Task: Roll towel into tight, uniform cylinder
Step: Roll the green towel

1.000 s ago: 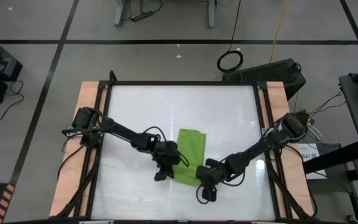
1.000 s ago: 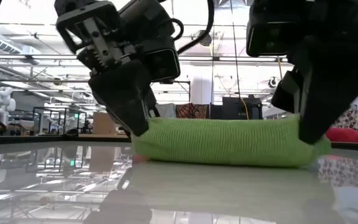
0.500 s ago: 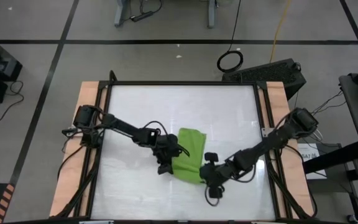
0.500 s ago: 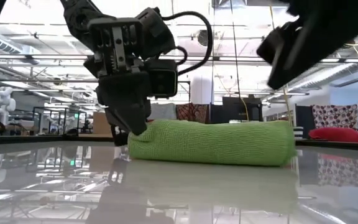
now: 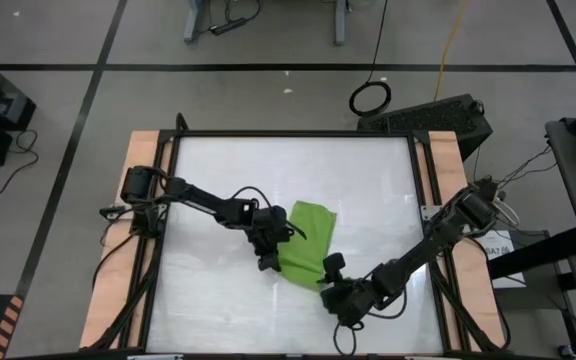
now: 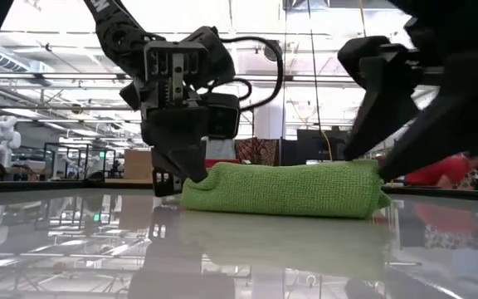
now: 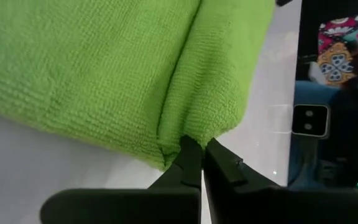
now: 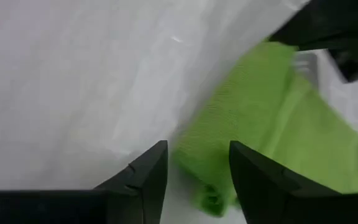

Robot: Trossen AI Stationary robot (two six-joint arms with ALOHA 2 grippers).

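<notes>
A: Towel (image 5: 306,243)?
B: Mid tabletop (image 5: 368,180), lime green, near edge rolled, the rest lying flat behind it.
A: Left gripper (image 5: 267,262)?
B: At the roll's left end, jaws pressed together right against the towel's corner; cannot tell whether any cloth is pinched.
A: Right gripper (image 5: 329,266)?
B: Just off the roll's right end, lifted above the tabletop, jaws apart, holding nothing.

Little readable text
Only "EN" on the left arm and some large letters on the white sheet right of the table are legible in these views.
</notes>
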